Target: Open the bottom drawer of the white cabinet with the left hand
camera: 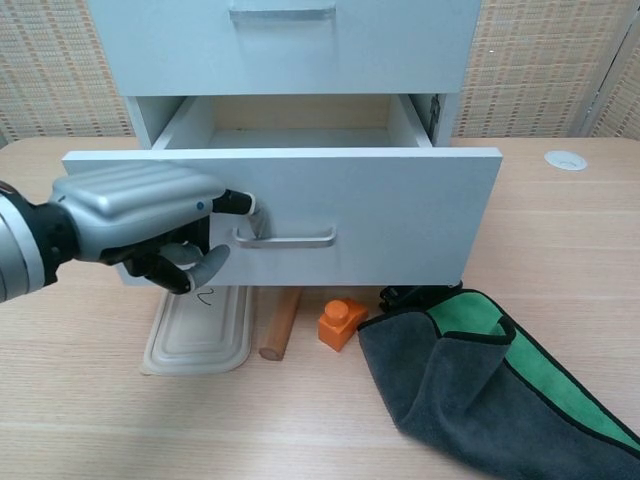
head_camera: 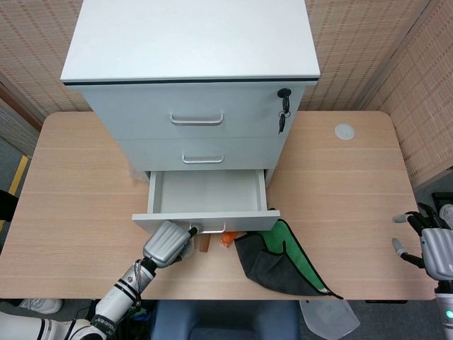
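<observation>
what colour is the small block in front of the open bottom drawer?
Orange. The small block shows best in the chest view, between the wooden stick and the cloth.

A: Cabinet (head_camera: 190, 42): smooth white panels, matt, laminate look. Bottom drawer (camera: 380, 215) front the same flat white; its handle (camera: 285, 240) a brushed silvery metal bar.

B: Table (head_camera: 340, 184): pale wood-grain top, satin, fine streaks lengthwise. Left hand (camera: 140, 215): ribbed silver-grey shell with a dull metallic sheen, black matt fingers with grey tips.

A: Cloth (camera: 480, 385): soft fabric, charcoal outside, bright green inside, fuzzy nap, limp folds. Wooden stick (camera: 279, 322): bare brown wood, smooth, unvarnished look.

B: Lid (camera: 200, 330): beige, matt, moulded, looks like pulp or plastic; cannot tell which. Orange block (camera: 341, 322): glossy hard plastic. Right hand (head_camera: 435, 244): grey shell, dark fingers.

A: Back wall (head_camera: 39, 42): woven, rough-textured tan covering.
</observation>
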Controlling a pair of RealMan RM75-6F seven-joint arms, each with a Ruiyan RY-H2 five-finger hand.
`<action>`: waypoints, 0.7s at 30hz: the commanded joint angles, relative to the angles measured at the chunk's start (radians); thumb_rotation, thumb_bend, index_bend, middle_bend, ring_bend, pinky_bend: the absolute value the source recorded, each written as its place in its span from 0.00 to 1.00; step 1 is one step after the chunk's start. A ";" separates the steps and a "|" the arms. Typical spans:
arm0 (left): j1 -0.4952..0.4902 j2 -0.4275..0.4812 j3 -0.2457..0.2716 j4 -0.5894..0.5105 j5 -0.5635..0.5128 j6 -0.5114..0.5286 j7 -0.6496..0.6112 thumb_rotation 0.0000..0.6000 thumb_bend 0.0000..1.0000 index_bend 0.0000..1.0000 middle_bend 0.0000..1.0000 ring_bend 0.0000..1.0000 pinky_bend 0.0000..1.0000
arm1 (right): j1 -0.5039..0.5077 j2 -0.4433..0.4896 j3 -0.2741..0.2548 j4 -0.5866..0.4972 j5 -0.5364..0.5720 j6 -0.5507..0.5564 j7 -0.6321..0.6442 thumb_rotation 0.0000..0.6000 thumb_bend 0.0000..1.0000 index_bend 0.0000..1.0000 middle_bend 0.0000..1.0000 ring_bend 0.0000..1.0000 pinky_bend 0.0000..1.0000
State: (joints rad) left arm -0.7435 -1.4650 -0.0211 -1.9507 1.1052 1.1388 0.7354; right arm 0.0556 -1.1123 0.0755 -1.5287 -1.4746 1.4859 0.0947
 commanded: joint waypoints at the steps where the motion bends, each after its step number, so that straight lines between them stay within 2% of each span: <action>1: 0.005 0.002 0.010 -0.013 0.007 0.004 0.009 1.00 0.63 0.27 1.00 1.00 1.00 | -0.001 0.000 0.000 0.000 -0.001 0.001 0.001 1.00 0.27 0.38 0.34 0.24 0.29; 14: 0.031 0.015 0.046 -0.071 0.059 0.017 0.026 1.00 0.63 0.27 1.00 1.00 1.00 | -0.005 0.000 -0.002 0.001 0.001 0.001 -0.002 1.00 0.27 0.38 0.34 0.24 0.29; 21: 0.065 0.050 0.056 -0.105 0.175 0.066 -0.015 1.00 0.63 0.27 1.00 1.00 1.00 | -0.004 -0.002 -0.001 0.004 0.000 0.000 0.001 1.00 0.27 0.38 0.34 0.24 0.29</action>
State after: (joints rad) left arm -0.6926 -1.4309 0.0300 -2.0413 1.2433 1.1852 0.7383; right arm 0.0516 -1.1140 0.0739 -1.5252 -1.4746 1.4854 0.0960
